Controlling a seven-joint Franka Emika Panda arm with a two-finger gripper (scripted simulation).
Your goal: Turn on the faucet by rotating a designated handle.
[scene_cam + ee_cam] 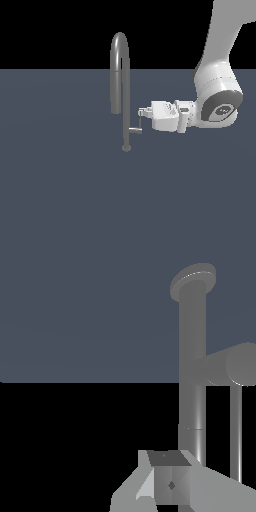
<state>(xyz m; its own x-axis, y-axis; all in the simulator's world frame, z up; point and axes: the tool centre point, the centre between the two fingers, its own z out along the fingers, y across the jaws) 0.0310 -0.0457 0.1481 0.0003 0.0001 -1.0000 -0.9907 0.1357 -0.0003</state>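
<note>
The faucet (120,70) is a tall grey arched tube on a small round base (126,148). The handle (136,129) is a short stub off the lower tube with a thin rod rising at its end. My gripper (143,112) reaches in level from the exterior view's right, fingertips at the top end of the rod, touching or nearly touching it. In the wrist view the faucet tube (192,386) runs close past the gripper (170,483), with the handle stub (227,366) and rod (236,431) beside the fingers. The fingers look pressed together with nothing between them.
The faucet stands on a flat dark blue-grey floor (60,200). The white arm (217,85) comes down from the upper part of the exterior view's right. Nothing else stands on the floor.
</note>
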